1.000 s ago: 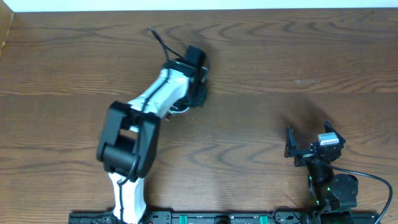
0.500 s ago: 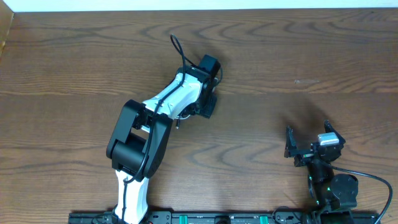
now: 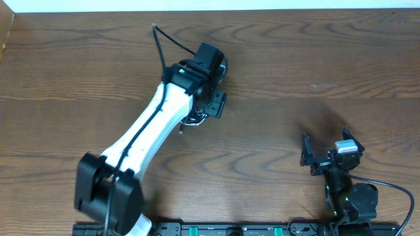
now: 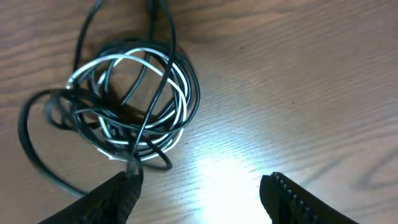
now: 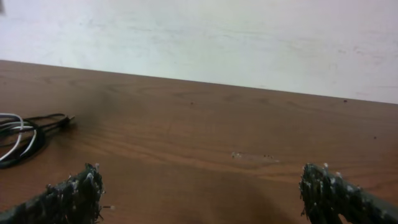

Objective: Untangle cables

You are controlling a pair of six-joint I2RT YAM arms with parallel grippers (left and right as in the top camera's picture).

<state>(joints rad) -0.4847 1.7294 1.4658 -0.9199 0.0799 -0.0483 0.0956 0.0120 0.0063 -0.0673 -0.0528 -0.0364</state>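
Note:
The cables [image 4: 130,106] lie on the wooden table as one tangle, with a thin black cord and a thin white cord looped through each other. In the left wrist view a black cord end [image 4: 134,173] lies below my left fingertip, and two black strands run off the top edge. My left gripper [image 4: 202,199] hovers just beside the tangle, open, with bare wood between the fingers. From overhead the left gripper [image 3: 210,98] covers most of the cables [image 3: 192,118]. My right gripper [image 3: 326,147] stands open and empty at the near right, far from the cables [image 5: 18,138].
The left arm [image 3: 144,137] stretches diagonally from the near-left base across the table. A pale wall [image 5: 199,37] rises behind the table's far edge. The right arm's base [image 3: 354,200] with its thick black wire sits at the near right corner.
My left gripper has gone from shut to open above the tangle. The left arm has stretched out, its elbow dropping toward the near-left edge. The right arm has not moved.

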